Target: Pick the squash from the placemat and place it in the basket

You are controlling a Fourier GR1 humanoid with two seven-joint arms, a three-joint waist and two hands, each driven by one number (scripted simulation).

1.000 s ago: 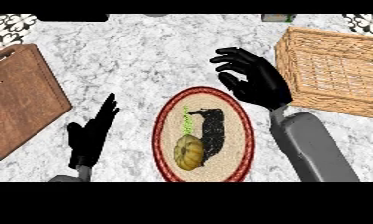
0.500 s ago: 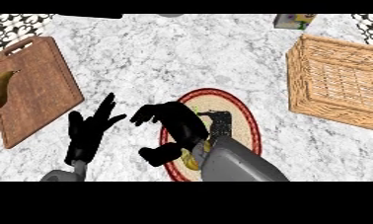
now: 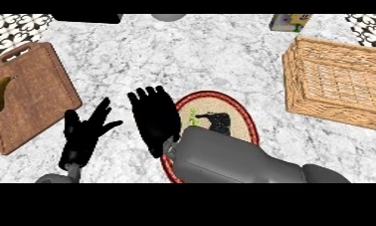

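Note:
The round woven placemat (image 3: 236,109) with a red rim lies at the counter's middle, a black bird figure and green sprigs on it. No squash shows; my right forearm covers the mat's lower half. My right hand (image 3: 152,118) is open, fingers straight and pointing away, over the mat's left edge. My left hand (image 3: 82,133) rests open just to its left, fingers up. The wicker basket (image 3: 335,81) stands at the right, well apart from both hands.
A wooden cutting board (image 3: 33,95) lies at the left with a dark yellowish thing at its left edge. A small box (image 3: 289,21), a grey round object (image 3: 170,17) and a dark object (image 3: 86,18) stand along the back.
My right hand swung from beside the basket leftward across the placemat, and its curled fingers have straightened. The squash, seen on the mat before, is now hidden. The left hand barely moved.

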